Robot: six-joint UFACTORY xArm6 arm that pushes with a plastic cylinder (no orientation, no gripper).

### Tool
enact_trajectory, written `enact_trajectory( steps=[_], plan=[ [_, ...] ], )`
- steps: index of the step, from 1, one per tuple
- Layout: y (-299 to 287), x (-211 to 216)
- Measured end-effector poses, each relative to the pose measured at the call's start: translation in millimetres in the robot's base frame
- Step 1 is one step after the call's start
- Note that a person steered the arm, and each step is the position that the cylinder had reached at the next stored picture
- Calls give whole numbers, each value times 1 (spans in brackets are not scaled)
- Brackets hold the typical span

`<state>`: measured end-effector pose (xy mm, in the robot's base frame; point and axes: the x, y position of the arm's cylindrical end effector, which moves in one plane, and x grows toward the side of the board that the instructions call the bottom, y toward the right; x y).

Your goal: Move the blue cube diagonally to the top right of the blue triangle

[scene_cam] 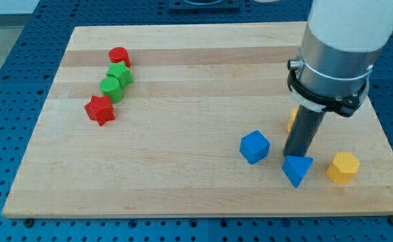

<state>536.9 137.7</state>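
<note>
The blue cube (254, 146) lies on the wooden board (183, 168) at the lower right. The blue triangle (297, 169) lies a little to the right of it and lower. My tip (292, 155) is at the end of the dark rod, just above the triangle's top edge and to the right of the cube, with a small gap between it and the cube. Whether the tip touches the triangle cannot be told.
A yellow hexagonal block (343, 167) lies right of the triangle. A yellow block (292, 119) peeks out behind the rod. At the upper left stand a red cylinder (119, 56), two green blocks (120, 74) (111, 87) and a red star (100, 109).
</note>
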Motion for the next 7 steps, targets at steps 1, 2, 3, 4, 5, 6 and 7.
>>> enact_trajectory(
  steps=[1,2,3,4,5,6,7],
  plan=[
    [-13,-16],
    [-17,-72],
    [-21,-129],
    [-75,-109],
    [-116,-59],
    [-116,-59],
    [-112,-59]
  ],
)
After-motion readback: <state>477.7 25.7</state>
